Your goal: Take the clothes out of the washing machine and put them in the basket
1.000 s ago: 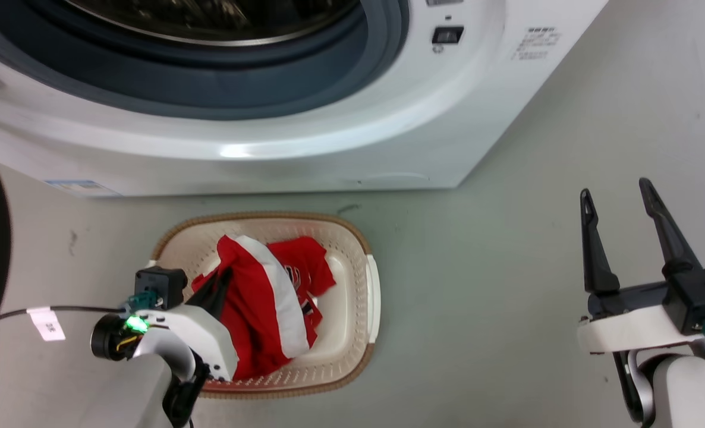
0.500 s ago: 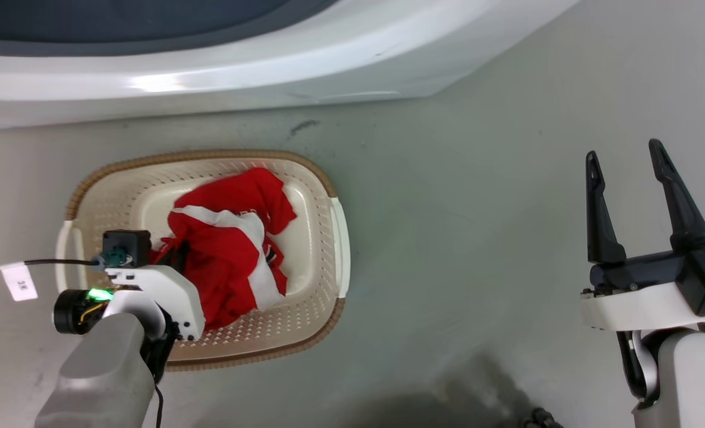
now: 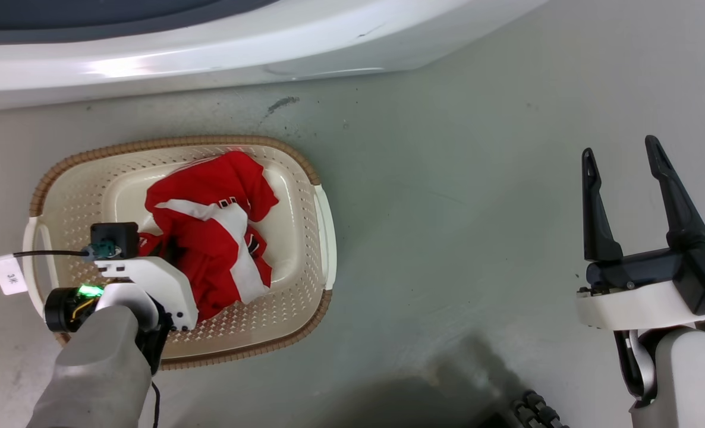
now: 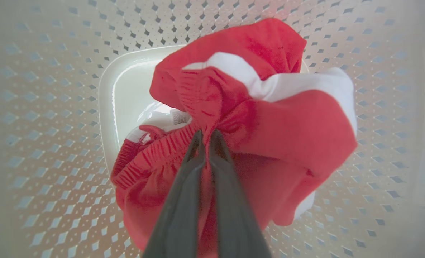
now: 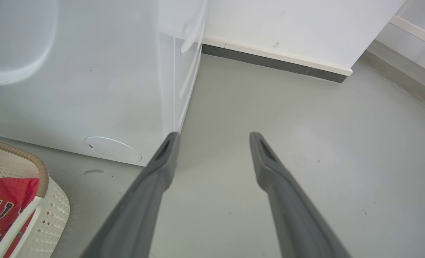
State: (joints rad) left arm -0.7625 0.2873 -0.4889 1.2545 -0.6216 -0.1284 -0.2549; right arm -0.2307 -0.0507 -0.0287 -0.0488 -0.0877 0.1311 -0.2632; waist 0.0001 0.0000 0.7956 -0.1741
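Hiding left pincer (image 3: 171,252) fingers: gripped clothes (image 3: 216,202)

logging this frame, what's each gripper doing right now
Left gripper: shut on the striped garment, over the basket.
Right gripper: open, empty.

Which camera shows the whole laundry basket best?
The head view: it shows nearly the whole basket from above, with its brown rim, both handles and the clothes inside. The left wrist view shows its holey inside walls around the clothes. The right wrist view catches one corner at its lower left.
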